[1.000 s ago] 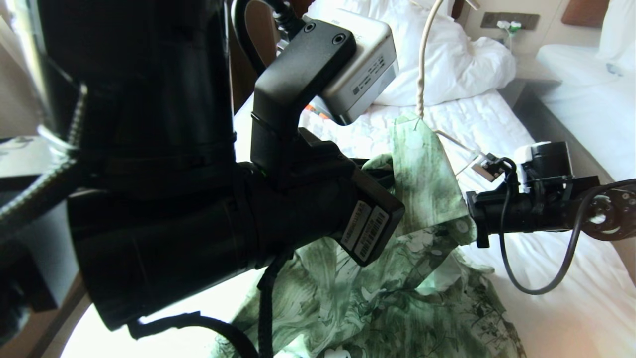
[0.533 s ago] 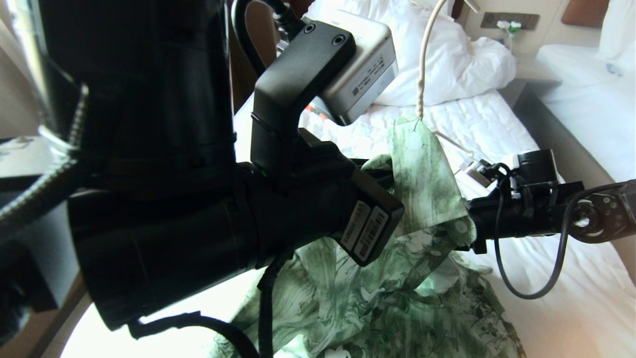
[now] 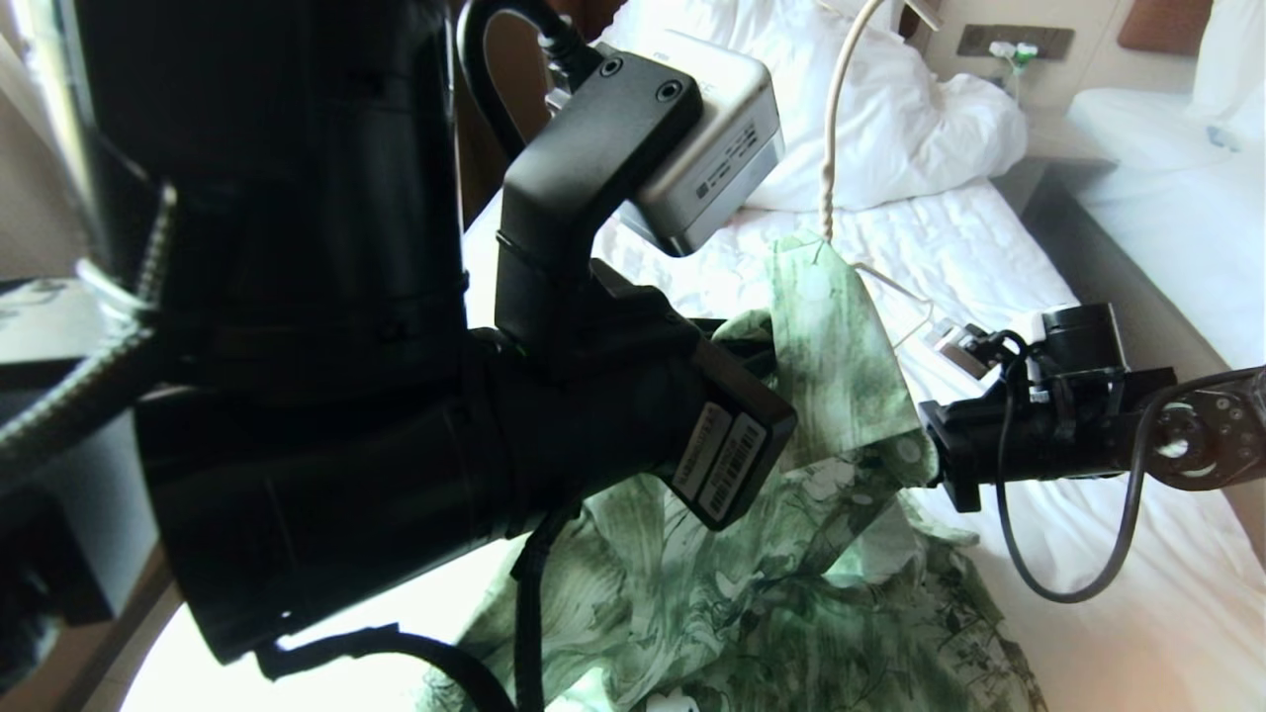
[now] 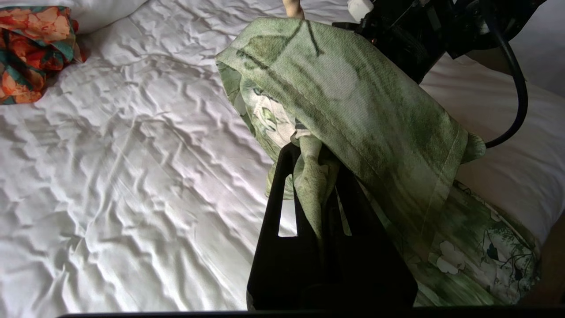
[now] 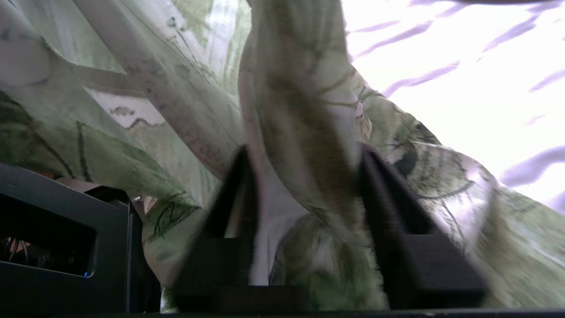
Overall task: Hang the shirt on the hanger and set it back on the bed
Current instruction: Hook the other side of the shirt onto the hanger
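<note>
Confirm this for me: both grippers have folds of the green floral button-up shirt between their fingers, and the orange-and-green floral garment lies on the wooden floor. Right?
Not quite. The orange-and-green floral garment lies on the white sheet of the bed, not on a wooden floor; the left wrist view shows it. The rest stands: the left gripper and the right gripper each have folds of the green floral button-up shirt between their fingers.

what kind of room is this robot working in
Most likely a hotel twin room. There is a bed with a wrinkled white sheet and heaped white pillows, a second white bed with a brown headboard across a narrow gap, and a wall socket panel between them.
</note>
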`<state>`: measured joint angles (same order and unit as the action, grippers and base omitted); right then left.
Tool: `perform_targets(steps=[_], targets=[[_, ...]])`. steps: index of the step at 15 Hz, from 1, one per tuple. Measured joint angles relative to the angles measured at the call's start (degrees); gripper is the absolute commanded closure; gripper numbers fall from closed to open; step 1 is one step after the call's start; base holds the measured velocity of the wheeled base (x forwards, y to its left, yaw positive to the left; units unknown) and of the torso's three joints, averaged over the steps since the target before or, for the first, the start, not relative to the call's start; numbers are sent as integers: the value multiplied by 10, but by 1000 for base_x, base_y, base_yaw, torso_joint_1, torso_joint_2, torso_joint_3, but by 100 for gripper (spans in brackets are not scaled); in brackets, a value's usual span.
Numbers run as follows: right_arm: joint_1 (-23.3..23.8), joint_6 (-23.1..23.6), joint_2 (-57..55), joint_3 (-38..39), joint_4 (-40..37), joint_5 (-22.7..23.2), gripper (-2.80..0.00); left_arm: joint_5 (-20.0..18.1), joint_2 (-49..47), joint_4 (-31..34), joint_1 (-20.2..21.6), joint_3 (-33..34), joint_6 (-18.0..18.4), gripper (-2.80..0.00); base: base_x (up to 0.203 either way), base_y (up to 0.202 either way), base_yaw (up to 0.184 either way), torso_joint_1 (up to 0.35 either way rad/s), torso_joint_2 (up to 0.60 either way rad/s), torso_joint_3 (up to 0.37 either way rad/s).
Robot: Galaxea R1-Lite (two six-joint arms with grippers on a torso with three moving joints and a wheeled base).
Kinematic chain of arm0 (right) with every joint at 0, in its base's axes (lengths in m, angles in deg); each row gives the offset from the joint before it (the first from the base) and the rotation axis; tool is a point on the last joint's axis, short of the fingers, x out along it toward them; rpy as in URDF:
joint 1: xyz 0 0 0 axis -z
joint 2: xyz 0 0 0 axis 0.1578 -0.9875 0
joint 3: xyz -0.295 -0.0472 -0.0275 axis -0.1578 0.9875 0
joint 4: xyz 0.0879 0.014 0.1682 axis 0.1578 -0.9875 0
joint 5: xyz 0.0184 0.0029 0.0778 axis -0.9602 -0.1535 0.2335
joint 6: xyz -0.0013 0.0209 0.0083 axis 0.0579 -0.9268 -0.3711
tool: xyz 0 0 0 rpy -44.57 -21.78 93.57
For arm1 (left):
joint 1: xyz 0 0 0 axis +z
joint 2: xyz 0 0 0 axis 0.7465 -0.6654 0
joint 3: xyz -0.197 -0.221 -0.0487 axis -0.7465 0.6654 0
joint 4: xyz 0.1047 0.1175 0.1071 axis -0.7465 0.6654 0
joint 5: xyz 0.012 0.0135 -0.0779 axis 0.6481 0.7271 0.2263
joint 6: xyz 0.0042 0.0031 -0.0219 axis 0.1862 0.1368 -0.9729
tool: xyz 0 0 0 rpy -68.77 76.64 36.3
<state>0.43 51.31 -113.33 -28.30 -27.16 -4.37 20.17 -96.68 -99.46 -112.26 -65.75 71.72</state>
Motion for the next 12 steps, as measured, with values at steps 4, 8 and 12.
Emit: perform_targets(steps=[4,8,12], targets=[[32,-50,28,10,-17,3,0,0,12,-3,9,13,-24,0,0,0,0,0,0,0],[82,-76,50,12,-19,4,0,-1,38,-3,10,50,-56,0,0,0,0,0,0,0],[98,-77,60,8,-20,4,0,-3,70,0,-18,89,-98,0,0,0,0,0,0,0]])
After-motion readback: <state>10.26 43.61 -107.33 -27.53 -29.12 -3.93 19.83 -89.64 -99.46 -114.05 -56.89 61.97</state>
